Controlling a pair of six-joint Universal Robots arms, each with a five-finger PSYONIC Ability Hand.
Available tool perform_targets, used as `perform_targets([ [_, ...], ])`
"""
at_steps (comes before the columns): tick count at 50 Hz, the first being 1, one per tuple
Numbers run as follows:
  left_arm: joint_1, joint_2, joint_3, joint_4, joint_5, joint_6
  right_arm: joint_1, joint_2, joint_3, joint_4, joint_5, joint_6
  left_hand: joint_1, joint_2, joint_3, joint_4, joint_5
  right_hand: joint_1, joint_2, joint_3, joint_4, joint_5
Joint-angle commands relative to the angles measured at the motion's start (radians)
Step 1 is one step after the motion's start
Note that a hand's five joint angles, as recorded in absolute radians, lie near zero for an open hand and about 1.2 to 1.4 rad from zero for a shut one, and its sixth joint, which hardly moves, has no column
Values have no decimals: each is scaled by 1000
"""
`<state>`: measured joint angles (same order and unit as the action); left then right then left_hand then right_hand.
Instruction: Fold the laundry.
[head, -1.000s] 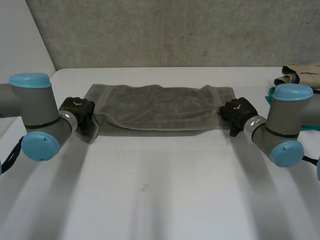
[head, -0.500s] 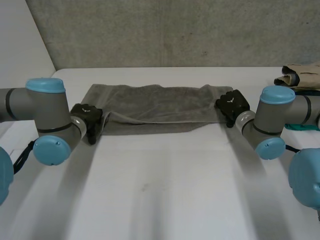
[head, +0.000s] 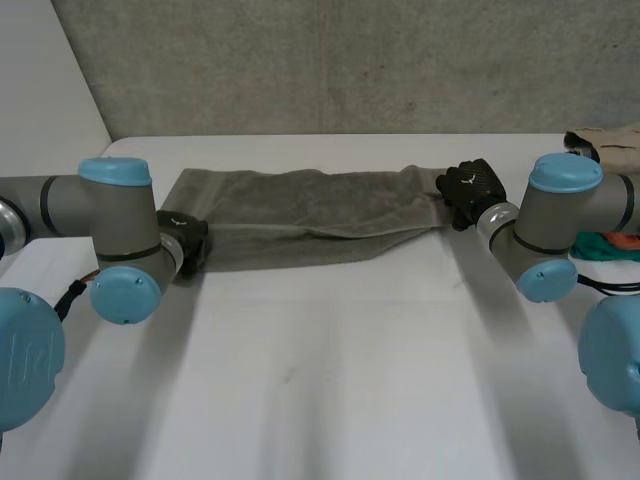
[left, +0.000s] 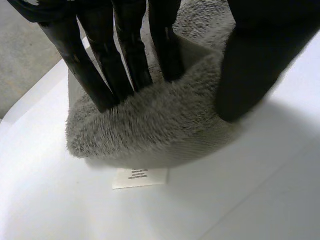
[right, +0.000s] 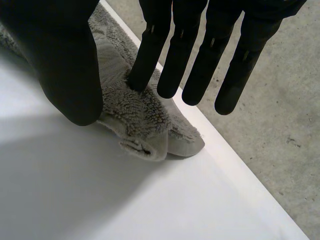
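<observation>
1. The fingers of the left hand (head: 183, 240) and of the right hand (head: 470, 190) are each at one short end of the grey towel (head: 310, 212) in the head view. The towel lies as a long, folded band across the far part of the white tabletop (head: 320, 380). Its right end is close to the far edge of the tabletop, and its left end is a little nearer to the robot. The near half of the tabletop is bare and smooth and gives free room. At the right edge lie a beige cloth pile (head: 612, 142) and a teal cloth (head: 598, 247), both apart from the towel. Behind the tabletop is a rough concrete wall (head: 350, 60).

2. In the left wrist view the fingers (left: 125, 60) are straight, with their tips sunk into the towel (left: 150, 125). The thumb (left: 250, 70) presses the opposite side of the same bulge, so the towel end is pinched between them. The cloth is thick, fluffy terry with a rounded fold. A small white label (left: 140, 178) sticks out from under it, flat on the tabletop (left: 240, 200).

3. In the right wrist view the thumb (right: 65, 65) and the nearest of the fingers (right: 150, 50) grip a bunch of the towel (right: 140, 115). The other fingers are straight and reach past the edge, in front of the concrete wall (right: 280, 125). The hemmed towel corner lies right at the edge of the tabletop (right: 75, 190).
</observation>
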<state>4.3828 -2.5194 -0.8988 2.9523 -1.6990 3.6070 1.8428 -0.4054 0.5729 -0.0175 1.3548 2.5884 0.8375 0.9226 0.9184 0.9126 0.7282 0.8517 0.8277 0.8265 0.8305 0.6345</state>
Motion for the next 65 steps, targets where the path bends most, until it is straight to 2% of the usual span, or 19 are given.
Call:
perform_targets([
  [1,9,5,9,-2,-10,-5,7,54,-68,-18,-2,4,559,474,478,484,494,45,69,70,66,88],
  [8,27,68,-25,-33,5,-27,13,158,-215,-4,-3,-1,559,474,478,484,494,10,34,35,31,52],
  [11,37,96,-40,-39,21,-37,13,191,-267,-1,-3,-1,559,474,478,484,494,226,250,251,248,269],
  [14,50,131,-54,-42,33,-42,10,218,-324,25,-6,-1,559,474,478,484,494,544,568,569,565,586],
  [19,78,178,-60,-61,44,-42,7,194,-324,198,17,-22,559,474,478,484,494,545,569,570,566,587],
  [20,87,200,-71,-76,45,-45,0,156,-292,296,17,-24,559,474,478,484,494,545,569,570,566,587],
  [23,106,238,-103,-110,58,-44,-39,59,-214,450,1,-37,559,474,478,484,494,545,569,570,566,587],
  [26,136,299,-187,-162,119,-31,-77,-140,-20,646,-49,-89,559,474,478,484,494,545,569,570,566,587],
  [29,168,358,-276,-180,165,-18,-118,-303,153,698,-68,-148,559,474,478,484,494,545,569,570,566,587],
  [33,207,418,-376,-176,199,31,-174,-464,327,702,-39,-186,559,474,478,484,494,545,569,570,566,587],
  [39,227,433,-457,-154,223,113,-192,-524,444,682,-34,-154,559,474,478,484,494,545,569,570,566,587],
  [44,224,448,-514,-190,217,144,-191,-539,507,728,-17,-154,559,474,478,484,494,545,569,570,566,587],
  [48,233,501,-595,-272,228,188,-208,-628,597,866,-20,-230,559,474,478,484,494,545,569,570,566,587],
  [52,256,565,-670,-337,243,307,-232,-701,705,987,-26,-439,559,474,478,484,494,545,569,570,566,587],
  [54,276,596,-686,-338,252,389,-235,-717,731,964,-23,-524,559,474,478,484,494,545,569,570,566,587],
  [57,262,600,-666,-320,254,409,-228,-704,720,906,-16,-478,559,474,478,484,494,545,569,570,566,587],
  [65,175,492,-458,-151,222,325,-171,-610,613,595,0,-257,559,474,478,484,494,545,569,570,566,587],
])
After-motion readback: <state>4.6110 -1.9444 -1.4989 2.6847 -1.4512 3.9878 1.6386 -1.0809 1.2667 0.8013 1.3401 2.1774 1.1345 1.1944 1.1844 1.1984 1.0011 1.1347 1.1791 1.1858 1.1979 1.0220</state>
